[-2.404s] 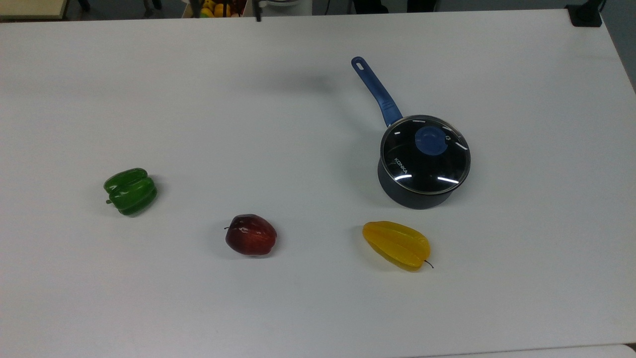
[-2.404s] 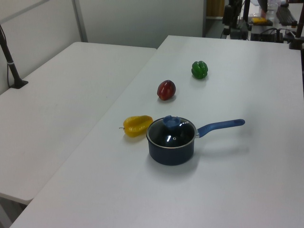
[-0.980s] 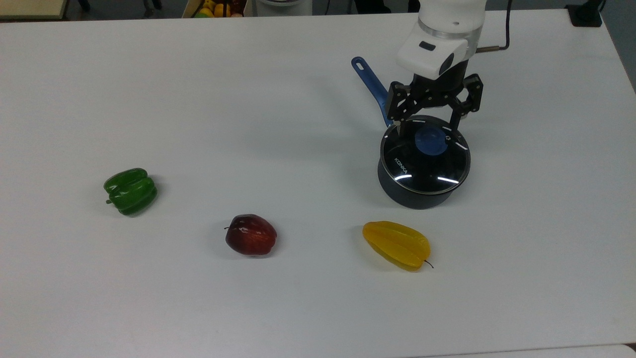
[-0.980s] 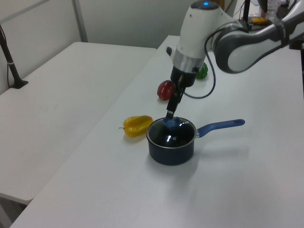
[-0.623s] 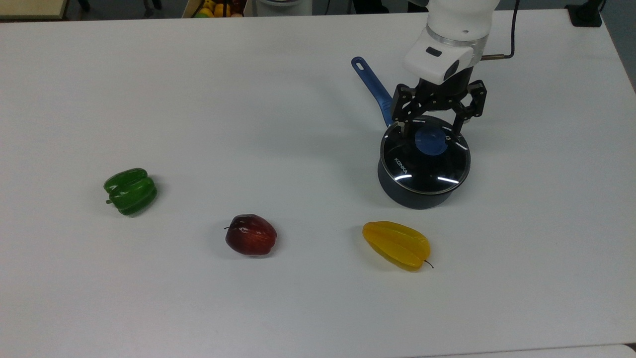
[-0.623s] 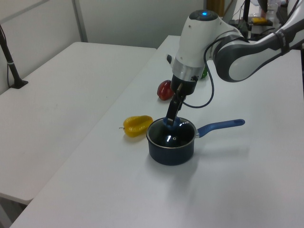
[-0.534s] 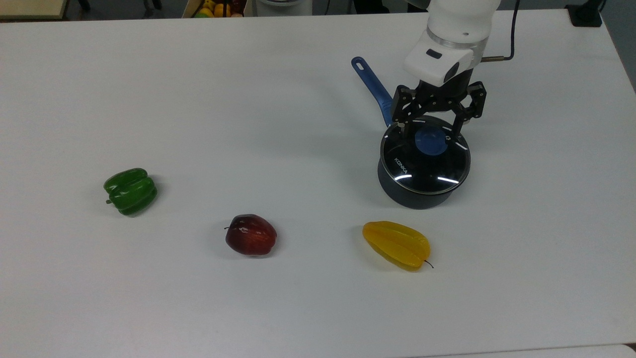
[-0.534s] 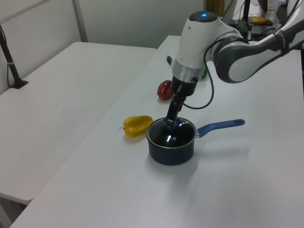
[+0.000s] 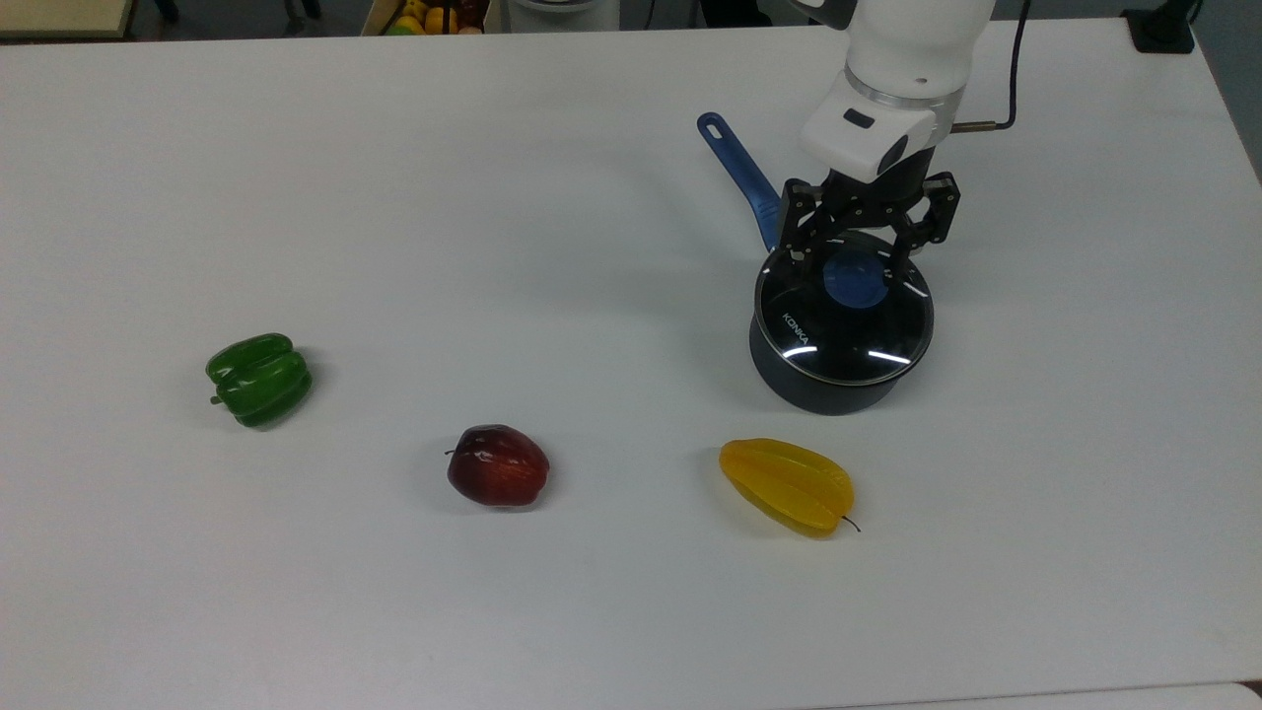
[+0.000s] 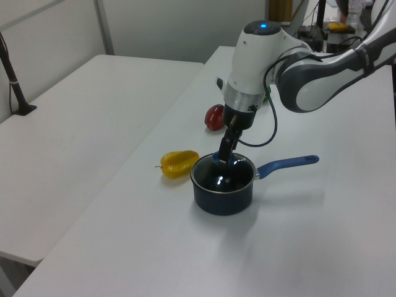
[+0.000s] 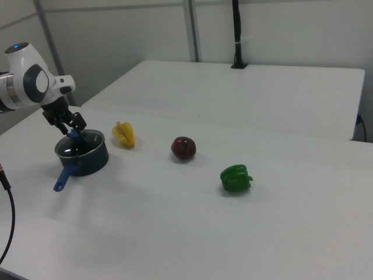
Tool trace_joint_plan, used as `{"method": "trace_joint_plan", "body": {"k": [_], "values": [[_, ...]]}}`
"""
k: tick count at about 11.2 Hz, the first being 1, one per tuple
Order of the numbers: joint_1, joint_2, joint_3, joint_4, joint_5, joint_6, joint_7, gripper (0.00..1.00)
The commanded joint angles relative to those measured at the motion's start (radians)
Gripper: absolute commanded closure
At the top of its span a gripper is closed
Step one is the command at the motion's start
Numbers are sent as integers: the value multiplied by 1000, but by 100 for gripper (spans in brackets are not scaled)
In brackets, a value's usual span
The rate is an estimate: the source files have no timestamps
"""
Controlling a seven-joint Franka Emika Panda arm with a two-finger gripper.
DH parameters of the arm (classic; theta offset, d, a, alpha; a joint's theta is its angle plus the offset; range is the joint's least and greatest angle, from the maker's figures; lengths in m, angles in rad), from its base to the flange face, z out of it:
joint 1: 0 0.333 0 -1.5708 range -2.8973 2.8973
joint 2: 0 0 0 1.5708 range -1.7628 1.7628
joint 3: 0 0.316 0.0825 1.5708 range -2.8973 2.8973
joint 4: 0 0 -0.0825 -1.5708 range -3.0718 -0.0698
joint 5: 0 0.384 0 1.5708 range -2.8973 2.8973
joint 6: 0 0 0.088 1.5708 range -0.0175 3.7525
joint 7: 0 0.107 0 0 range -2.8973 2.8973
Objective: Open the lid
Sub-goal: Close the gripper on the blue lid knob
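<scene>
I see the lid (image 9: 844, 316) as a round disc of clear glass with a thin metal rim, a flat blue round knob (image 9: 854, 279) at its centre and small white "KONKA" lettering near the edge on the top view's left. It sits level and closed on the dark saucepan (image 9: 826, 387), its rim seated all the way round the pan's mouth, with the pan's blue handle (image 9: 741, 176) running out from under the edge just beside the knob's side. In the left view I read the lid (image 10: 224, 176) as the pan's flat, shiny top, and in the right view the lid (image 11: 80, 146) caps the pan with the knob standing up from its middle.
</scene>
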Motion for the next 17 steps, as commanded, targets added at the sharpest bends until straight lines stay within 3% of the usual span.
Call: {"method": "trace_joint_plan", "body": {"k": [1,5,8,12,17], "values": [[3,2,0,-12,-27,26,26,16],[3,2,0,-10,-30,26,26,19],[5,2,0,-9,-39,26,24,27],[6,1,1,-6,-39,26,24,49],[21,-68,1,-12,-27,6,27,49]]}}
